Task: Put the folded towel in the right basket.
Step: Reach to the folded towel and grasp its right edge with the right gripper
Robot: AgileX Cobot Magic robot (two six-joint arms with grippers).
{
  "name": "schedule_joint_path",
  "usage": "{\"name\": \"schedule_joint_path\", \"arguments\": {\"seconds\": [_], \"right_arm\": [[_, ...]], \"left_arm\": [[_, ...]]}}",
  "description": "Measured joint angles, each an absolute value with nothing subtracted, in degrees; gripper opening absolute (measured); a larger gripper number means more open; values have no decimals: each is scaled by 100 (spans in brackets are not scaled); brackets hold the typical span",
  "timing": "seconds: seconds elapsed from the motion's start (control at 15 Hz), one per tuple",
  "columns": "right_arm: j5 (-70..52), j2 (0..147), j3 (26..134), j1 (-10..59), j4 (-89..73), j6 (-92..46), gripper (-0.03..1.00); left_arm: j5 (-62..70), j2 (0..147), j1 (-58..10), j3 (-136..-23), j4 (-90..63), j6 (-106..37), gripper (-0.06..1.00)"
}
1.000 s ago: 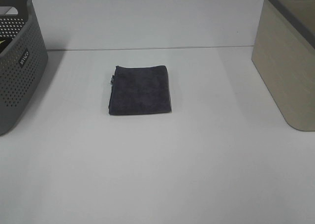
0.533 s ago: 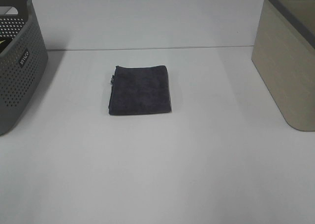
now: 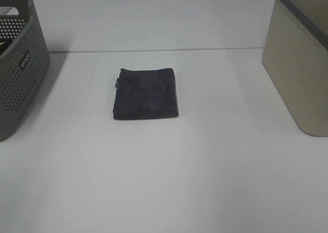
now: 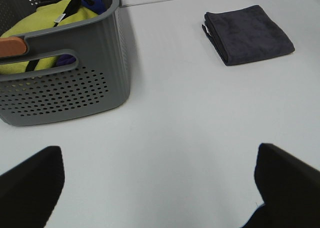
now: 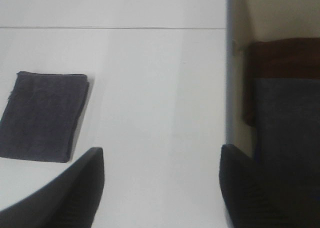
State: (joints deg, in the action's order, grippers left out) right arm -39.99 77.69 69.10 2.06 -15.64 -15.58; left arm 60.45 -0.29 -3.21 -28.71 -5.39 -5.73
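Observation:
A dark grey folded towel [image 3: 146, 93] lies flat on the white table, a little left of centre. It also shows in the left wrist view [image 4: 247, 33] and in the right wrist view [image 5: 42, 116]. The beige right basket [image 3: 300, 59] stands at the table's right edge; the right wrist view looks into it, where folded dark cloth [image 5: 285, 118] lies. Only a dark sliver of my right gripper shows in the exterior view. My left gripper [image 4: 160, 188] is open and empty, far from the towel. My right gripper [image 5: 162, 188] is open and empty, beside the basket wall.
A grey perforated basket [image 3: 18, 64] stands at the left edge, also in the left wrist view [image 4: 65, 82], holding yellow cloth [image 4: 50, 25] and other items. The white table [image 3: 164, 182] ends at a back edge before a white wall.

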Motion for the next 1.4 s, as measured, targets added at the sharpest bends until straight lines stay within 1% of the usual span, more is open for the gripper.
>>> {"name": "schedule_joint_path", "arguments": {"seconds": [0.2,0.27,0.33,0.4,0.6,0.87,1.2,1.4], "right_arm": [[-4062,8909,7764,957,-1805,-1805,61],[-4062,9121,7890,1089,-1811,-1805,61],[-4120,9855,8291,1455,-1994,-1713,61],[-4223,10244,8445,1570,-2194,-1707,61],[-4589,11282,8904,1593,-2968,-1702,61],[-4698,12445,9551,1593,-3375,-1696,60],[-5134,13785,10731,1593,-3644,-1707,60],[-5237,13992,10978,1593,-3776,-1770,60]], "left_arm": [[6045,-29,-321,-2871,-539,-573,98],[6045,-29,-321,-2871,-539,-573,98],[6045,-29,-321,-2871,-539,-573,98],[6045,-29,-321,-2871,-539,-573,98],[6045,-29,-321,-2871,-539,-573,98],[6045,-29,-321,-2871,-539,-573,98],[6045,-29,-321,-2871,-539,-573,98],[6045,-29,-321,-2871,-539,-573,98]]}}
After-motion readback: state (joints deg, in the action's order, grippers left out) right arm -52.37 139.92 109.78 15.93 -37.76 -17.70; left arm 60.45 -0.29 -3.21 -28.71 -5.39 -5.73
